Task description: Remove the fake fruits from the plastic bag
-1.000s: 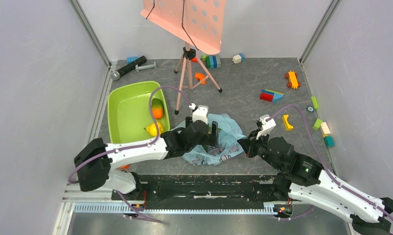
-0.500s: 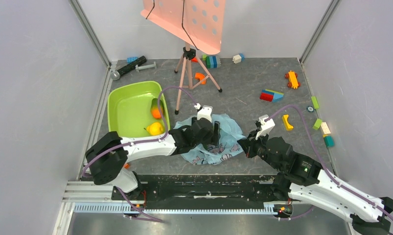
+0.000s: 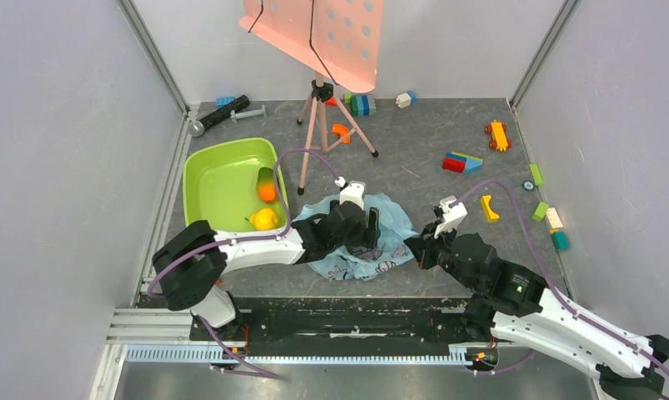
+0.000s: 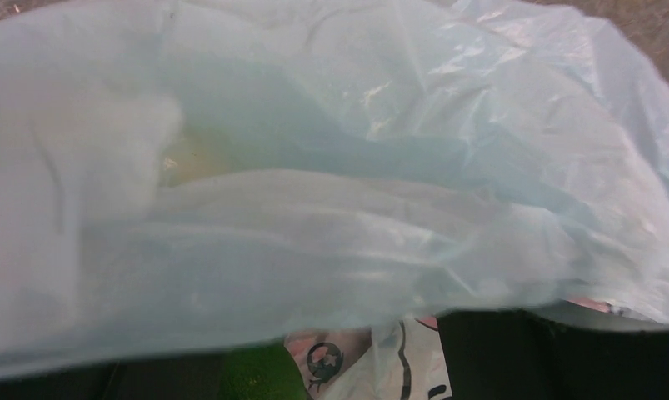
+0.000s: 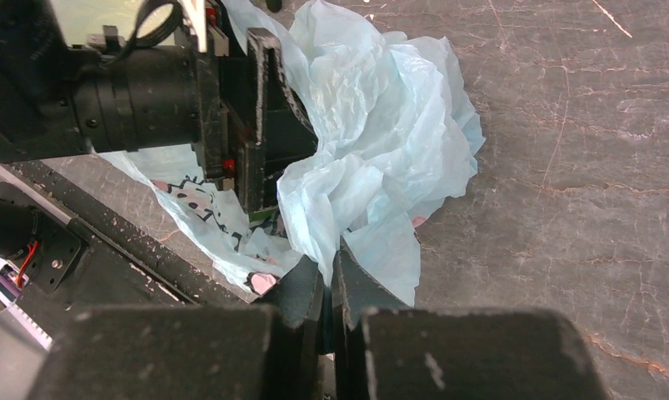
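**Fruit mostly hidden**

Right arm (image 3: 522, 292) jaws pinch the near edge of the translucent light-blue plastic bag (image 5: 381, 125) on the grey surface (image 5: 564, 125). Left arm (image 3: 256, 247), farther over it than before, holds jaws apart among the folds. Only a sliver of glossy green fruit (image 4: 256, 377) shows.

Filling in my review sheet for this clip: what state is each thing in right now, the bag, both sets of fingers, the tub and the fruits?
plastic bag: crumpled, one edge pinched.
right gripper: fingers shut on the bag's edge.
left gripper: fingers open, pushed into the bag.
green fruit: inside the bag, not gripped.
green tub: holds an orange fruit and a yellow fruit.
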You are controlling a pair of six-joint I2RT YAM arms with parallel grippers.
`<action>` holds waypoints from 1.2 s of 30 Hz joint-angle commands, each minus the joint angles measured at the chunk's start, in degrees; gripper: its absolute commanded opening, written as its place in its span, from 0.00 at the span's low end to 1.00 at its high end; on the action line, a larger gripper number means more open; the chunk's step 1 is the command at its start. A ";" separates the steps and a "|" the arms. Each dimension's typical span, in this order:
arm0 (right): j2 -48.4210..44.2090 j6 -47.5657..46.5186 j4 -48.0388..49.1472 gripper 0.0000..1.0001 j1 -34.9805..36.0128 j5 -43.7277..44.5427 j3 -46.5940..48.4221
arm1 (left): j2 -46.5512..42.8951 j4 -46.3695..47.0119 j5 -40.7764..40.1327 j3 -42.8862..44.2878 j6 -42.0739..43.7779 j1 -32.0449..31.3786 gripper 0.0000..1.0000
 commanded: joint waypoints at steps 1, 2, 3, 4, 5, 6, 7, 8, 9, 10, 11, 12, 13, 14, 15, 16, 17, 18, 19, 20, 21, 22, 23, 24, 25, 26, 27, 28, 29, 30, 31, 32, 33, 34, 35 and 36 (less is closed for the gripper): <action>-0.04 0.10 1.12 0.00 0.05 1.11 0.08 | 2.07 0.11 -1.62 2.32 -1.40 1.41 0.87; 0.01 0.05 0.99 0.00 0.05 1.13 0.15 | 2.13 -0.31 -1.68 2.29 -1.33 1.95 0.88; 0.06 0.01 1.03 0.00 0.05 1.00 0.20 | 2.11 -0.79 -2.13 2.23 -1.36 2.42 0.90; 0.20 -0.11 1.02 0.00 0.06 1.02 0.31 | 1.86 -1.39 -2.82 2.21 -1.38 2.78 0.92; 0.27 -0.16 1.00 0.00 0.05 0.99 0.34 | 1.62 -2.19 -3.56 2.12 -1.33 3.10 0.93; 0.40 -0.22 0.99 0.00 0.05 1.09 0.33 | 1.03 -2.31 -4.10 1.91 -1.26 3.37 0.93; 0.49 -0.18 1.12 0.00 0.07 1.10 0.33 | 0.44 -2.32 -4.62 1.74 -1.20 3.63 0.94; 0.67 -0.30 1.27 0.00 0.07 1.03 0.29 | 0.04 -3.71 -5.09 1.68 -1.03 3.90 0.94; 0.83 -0.33 1.38 0.00 0.05 1.03 0.18 | -0.37 -4.48 -5.97 1.72 -0.67 3.98 0.95; 1.04 -0.35 1.41 0.00 0.05 1.02 0.16 | -0.72 -5.41 -6.96 1.85 -0.45 3.97 0.95; 1.22 -0.34 1.54 0.00 0.09 0.91 0.07 | -1.04 -6.22 -7.86 2.01 -0.16 3.96 0.95; 1.43 -0.36 1.77 0.00 0.06 0.81 0.07 | -1.42 -6.84 -8.60 2.03 0.14 4.00 0.96; 1.58 -0.41 1.89 0.00 0.01 0.66 0.00 | -1.79 -7.10 -8.91 2.03 0.55 4.01 0.96; 1.78 -0.49 2.03 0.00 0.05 0.57 -0.02 | -2.30 -7.35 -9.32 1.95 0.82 4.03 0.96; 1.95 -0.57 2.03 0.00 0.05 0.53 -0.02 | -2.82 -7.42 -9.61 1.88 1.08 4.12 0.96; 2.00 -0.62 2.17 0.00 0.04 0.50 -0.02 | -3.49 -7.23 -9.82 1.65 1.51 4.05 0.96; 2.14 -0.68 2.13 0.00 0.05 0.62 -0.02 | -4.19 -6.92 -10.25 1.41 1.79 4.05 0.96; 2.08 -0.84 2.13 0.00 0.05 0.60 -0.09 | -4.87 -6.81 -10.73 1.29 2.16 4.05 0.96; 2.07 -0.82 2.18 0.00 0.09 0.58 -0.11 | -5.49 -6.81 -11.30 1.18 2.63 4.03 0.96; 2.04 -0.71 2.16 0.00 0.06 0.57 -0.18 | -6.02 -6.85 -11.88 1.15 3.17 4.04 0.96; 1.92 -0.70 2.17 0.00 0.09 0.58 -0.28 | -6.27 -7.09 -12.62 1.28 3.70 4.11 0.96; 1.96 -0.63 2.22 0.00 0.01 0.54 -0.41 | -6.32 -7.62 -13.73 1.52 4.10 4.05 0.97; 1.85 -0.64 2.24 0.00 0.09 0.57 -0.46 | -6.11 -8.70 -14.75 2.02 4.40 4.17 0.97; 1.92 -0.67 2.29 0.00 0.01 0.59 -0.46 | -5.64 -9.75 -15.77 2.69 4.50 4.27 0.97; 2.04 -0.65 2.31 0.00 0.05 0.48 -0.46 | -5.01 -11.06 -16.65 3.25 4.57 4.35 0.97; 2.07 -0.63 2.33 0.00 0.07 0.53 -0.39 | -4.32 -12.17 -17.10 3.92 4.74 4.44 0.97; 2.12 -0.60 2.36 0.00 0.04 0.40 -0.37 | -3.45 -12.94 -17.40 4.33 4.79 4.58 0.97; 2.13 -0.65 2.35 0.00 0.06 0.44 -0.37 | -2.69 -13.45 -17.35 4.66 4.68 4.71 0.97; 2.23 -0.61 2.30 0.00 0.09 0.43 -0.37 | -2.23 -13.53 -17.18 4.68 4.52 4.79 0.97; 2.17 -0.62 2.35 0.00 0.06 0.33 -0.37 | -1.55 -13.28 -16.94 4.60 4.48 4.83 0.97; 2.16 -0.64 2.28 0.00 0.05 0.35 -0.37 | -1.09 -13.03 -16.81 4.51 4.33 4.92 0.97; 2.16 -0.64 2.28 0.00 0.05 0.28 -0.45 | -0.38 -13.03 -16.80 4.57 4.19 5.03 0.97; 2.13 -0.56 2.18 0.00 0.05 0.33 -0.37 | 0.33 -13.26 -16.80 4.66 3.93 5.17 0.97; 2.12 -0.49 2.07 0.00 0.09 0.29 -0.37 | 0.96 -13.62 -16.93 4.88 3.66 5.34 0.97; 1.97 -0.43 1.99 0.00 0.05 0.27 -0.37 | 1.74 -14.18 -17.10 5.16 3.32 5.52 0.97; 1.86 -0.40 1.85 0.00 0.05 0.25 -0.37 | 2.51 -15.12 -17.47 5.70 3.00 5.62 0.97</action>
